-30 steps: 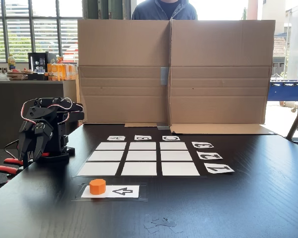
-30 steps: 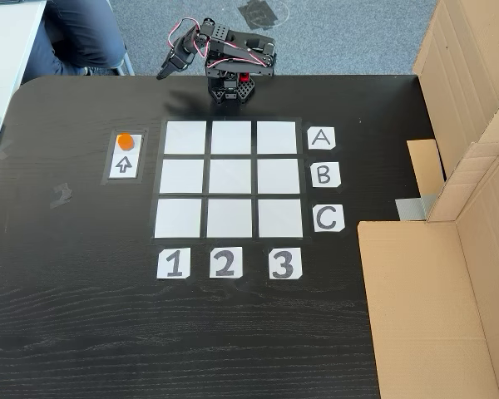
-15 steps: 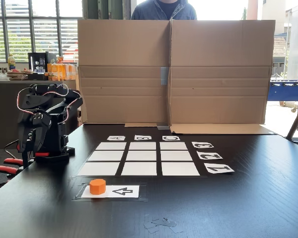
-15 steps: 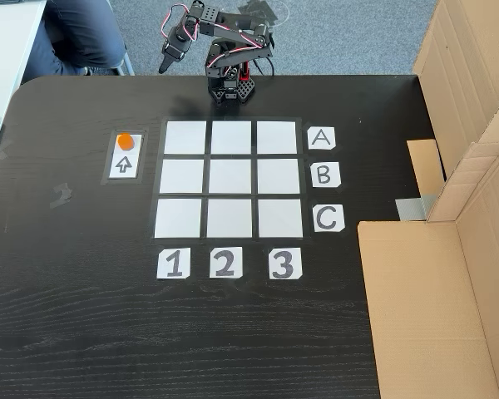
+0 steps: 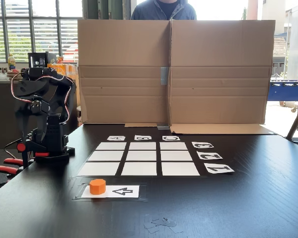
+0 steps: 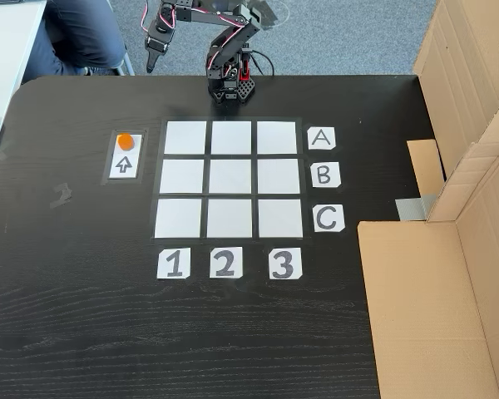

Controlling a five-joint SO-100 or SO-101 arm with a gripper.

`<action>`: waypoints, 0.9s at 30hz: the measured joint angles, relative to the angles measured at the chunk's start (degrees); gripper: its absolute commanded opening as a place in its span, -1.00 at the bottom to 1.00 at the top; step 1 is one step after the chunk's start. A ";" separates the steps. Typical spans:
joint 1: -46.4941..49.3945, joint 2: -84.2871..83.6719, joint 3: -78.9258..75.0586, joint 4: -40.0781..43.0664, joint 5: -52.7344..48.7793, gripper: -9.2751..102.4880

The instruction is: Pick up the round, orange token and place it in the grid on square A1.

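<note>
The jaws are hanging downward off the table's edge, gripping nothing; whether they are parted or pressed together I cannot tell from here. The black two-finger gripper [image 6: 150, 65] is hovering at about ten o'clock from the arm's base in the top-down fixed view, and in the low fixed view the gripper [image 5: 29, 148] is dangling beside the base.

The small bright orange plastic cylinder token [image 6: 125, 140] is sitting upright on the white paper card with the black arrow [image 6: 125, 158], at nine o'clock from the top-left cell, square A1 [image 6: 185, 137], and well apart from the gripper. Its long axis is standing vertical, flat face up [image 5: 97, 186].

Nothing is done yet, to my eye: the three-by-three grid of white paper cells [image 6: 229, 179] is lying bare, so reaching, grasping, carrying and placing all remain.
</note>
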 measured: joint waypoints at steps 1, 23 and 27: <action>-0.70 -1.67 -1.05 0.00 0.00 -0.50; -16.79 -26.63 -15.73 -0.09 3.60 -0.52; -19.78 -31.90 -20.21 -0.09 4.13 -0.49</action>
